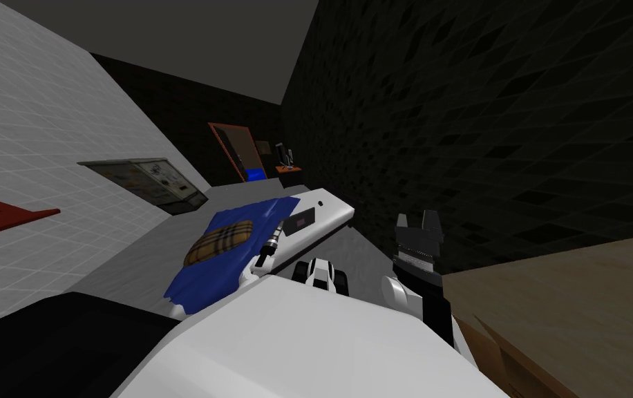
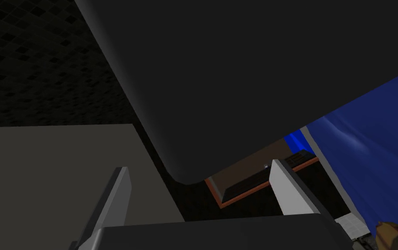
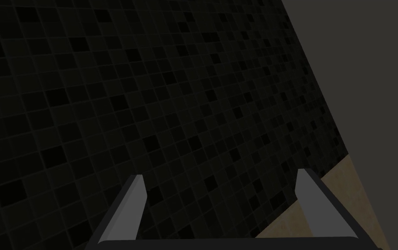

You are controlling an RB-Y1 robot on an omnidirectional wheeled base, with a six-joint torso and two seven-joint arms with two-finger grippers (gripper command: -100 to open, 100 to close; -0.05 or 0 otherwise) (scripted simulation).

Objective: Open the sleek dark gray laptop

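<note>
A: Head: laptop point(image 1: 301, 221) stands with its lid raised on the white ledge point(image 1: 339, 211) by the blue blanket point(image 1: 256, 209); we aim our left arm there.
B: Left wrist: left gripper point(image 2: 199, 167) spread, ready for the lid. Right wrist: right gripper point(image 3: 220, 173) spread, parked clear.

Head view: my right arm point(image 1: 412, 294) stands just right of centre, forearm near vertical. The right gripper point(image 1: 417, 221) points toward the top of the frame. Its two fingers point(image 3: 128, 208) are parted, nothing between them.

My left arm point(image 1: 265, 259) shows small, just left of centre, and extends up the frame on a slant. The left gripper point(image 2: 199, 167) is spread as well, blades about a third of the wrist frame apart, holding nothing.
</note>
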